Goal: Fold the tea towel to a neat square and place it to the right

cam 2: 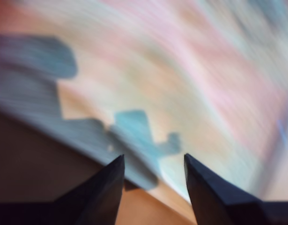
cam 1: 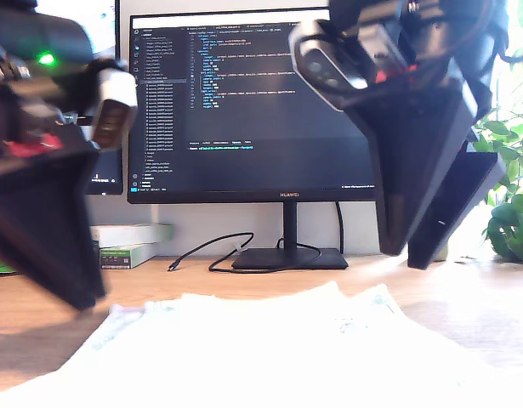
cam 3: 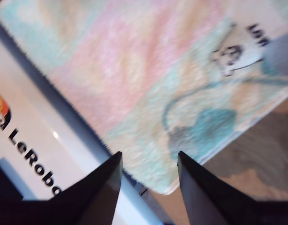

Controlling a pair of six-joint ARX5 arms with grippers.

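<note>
The tea towel [cam 1: 270, 348] lies spread flat on the wooden table [cam 1: 465, 289] at the front of the exterior view, white and fluffy. Pale pink and mint bands show on the tea towel [cam 3: 148, 79], with a small dark printed figure [cam 3: 230, 56] near one corner. My second gripper [cam 3: 149, 157] hangs open above that corner's edge, holding nothing. My first gripper [cam 2: 153, 161] is open too, over another edge of the tea towel [cam 2: 190, 70]; that picture is motion-blurred. Two black arms [cam 1: 48, 195] [cam 1: 414, 144] hover over the cloth; I cannot tell which is which.
A monitor [cam 1: 252, 110] on a stand fills the back, with a black cable [cam 1: 210, 251] looped before it. Boxes [cam 1: 129, 242] sit at the exterior view's left, a plant [cam 1: 508, 187] at its right. A white panel with black lettering [cam 3: 31, 140] stands alongside the towel's edge.
</note>
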